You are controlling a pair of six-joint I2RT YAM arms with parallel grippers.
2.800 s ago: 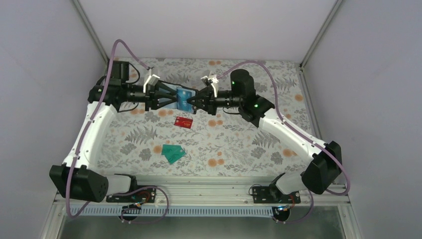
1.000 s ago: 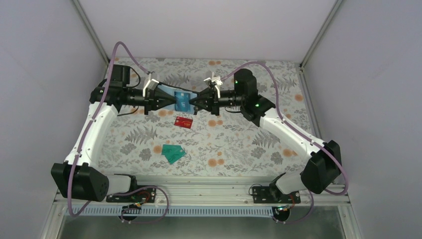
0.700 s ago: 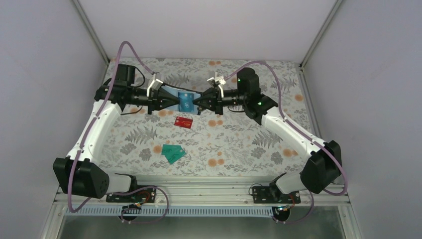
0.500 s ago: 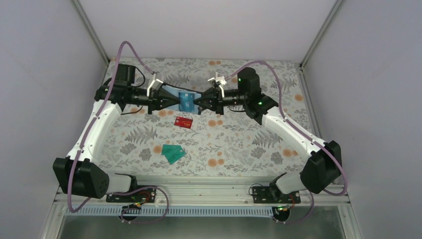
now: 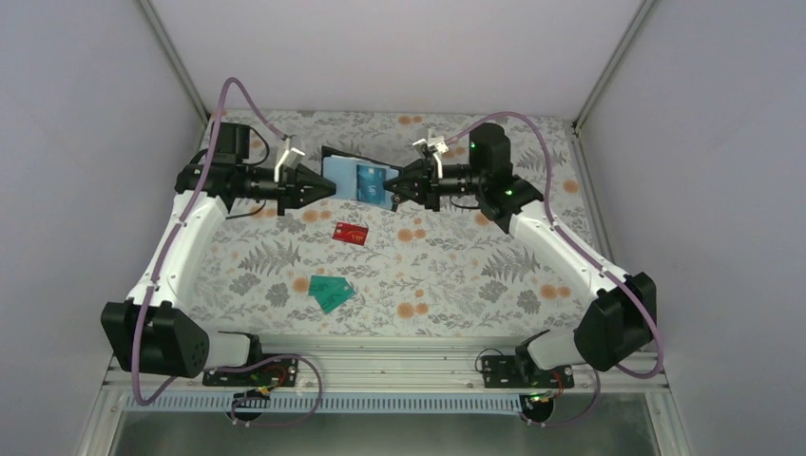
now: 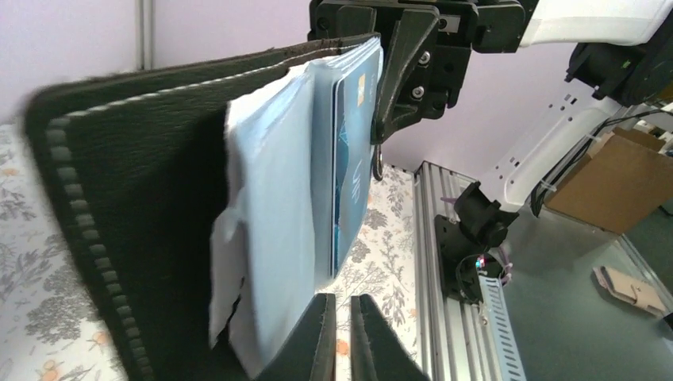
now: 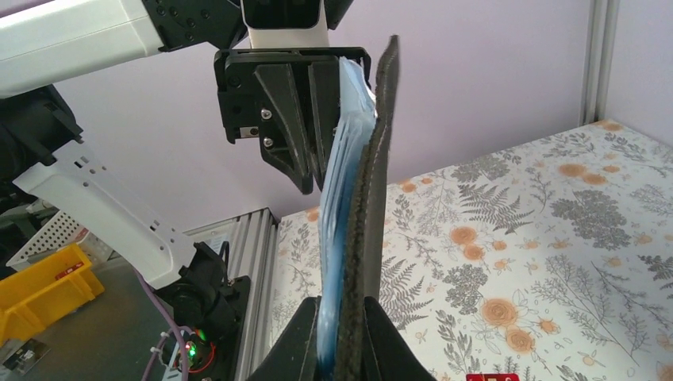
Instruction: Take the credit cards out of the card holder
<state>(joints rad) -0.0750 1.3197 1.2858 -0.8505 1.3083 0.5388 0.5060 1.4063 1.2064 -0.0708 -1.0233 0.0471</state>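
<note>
Left gripper (image 5: 327, 187): jaws slightly apart with nothing between them, tips just beside the card holder (image 5: 342, 168).
Holder: in the air at far centre, between the arms, with the blue card (image 5: 374, 183) in its pocket.
Right gripper (image 5: 393, 189): pinches holder and card together at one edge.
Risk: with a one-edge hold the holder may swing or slip down. With pocket and card clamped as one, a pull would likely drag both and the card would stay in.
Red card (image 5: 351, 233) and teal cards (image 5: 330, 292) lie out on the tablecloth (image 5: 456, 275).
Half a second ago both grippers met at the holder. Now it sits further right with the right gripper, off the left's tips.
</note>
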